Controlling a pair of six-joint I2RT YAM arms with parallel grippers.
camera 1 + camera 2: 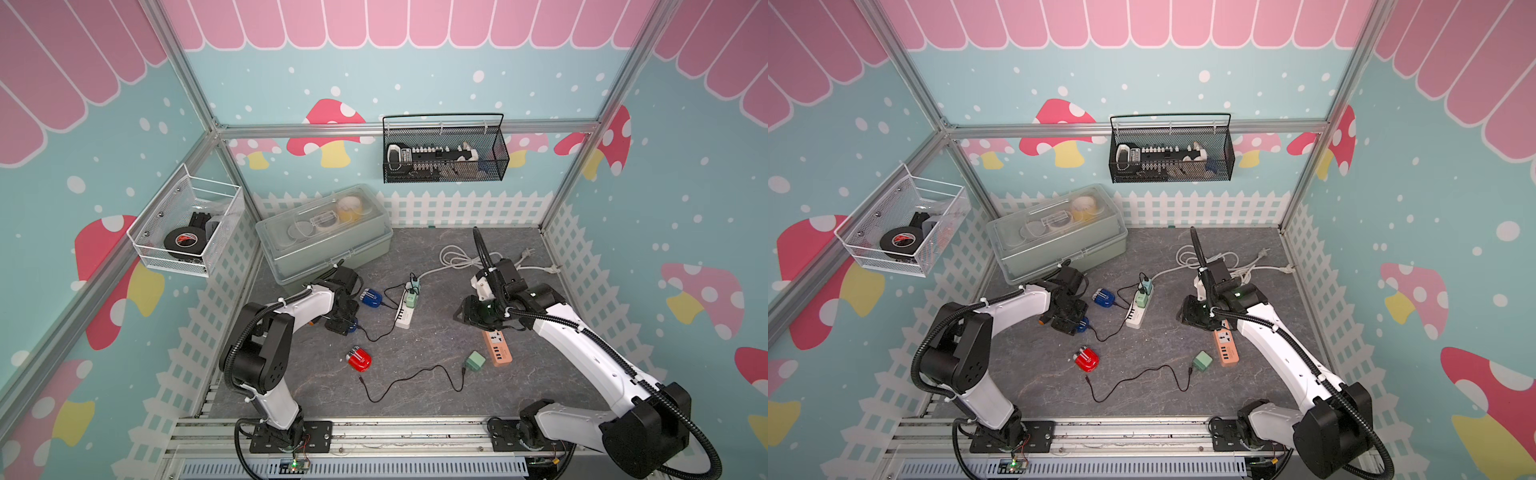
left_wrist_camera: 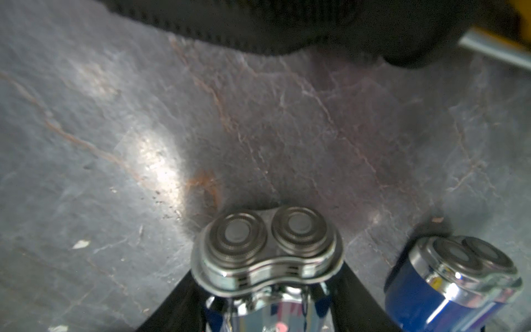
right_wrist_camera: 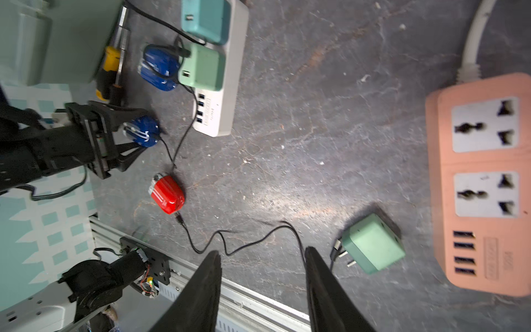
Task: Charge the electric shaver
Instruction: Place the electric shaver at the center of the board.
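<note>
Flanking the blue shaver (image 1: pixel 353 324) left of centre in a top view, your left gripper (image 3: pixel 142 130) may or may not be clamping it; right gripper (image 3: pixel 262 251) gapes empty; red shaver (image 1: pixel 359 360) lies just below, nearer your left arm.

blue shaver (image 2: pixel 267 244): chrome-bright metal head, glossy plastic body | counter (image 2: pixel 287 115): matt, stone-veined | power strip (image 3: pixel 477 184): smooth matt plastic

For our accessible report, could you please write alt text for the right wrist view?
The right end effector, open and empty, hovers over a grey table near an unplugged green charger and an orange power strip. A red shaver lies beside a loose cable tip.
</note>
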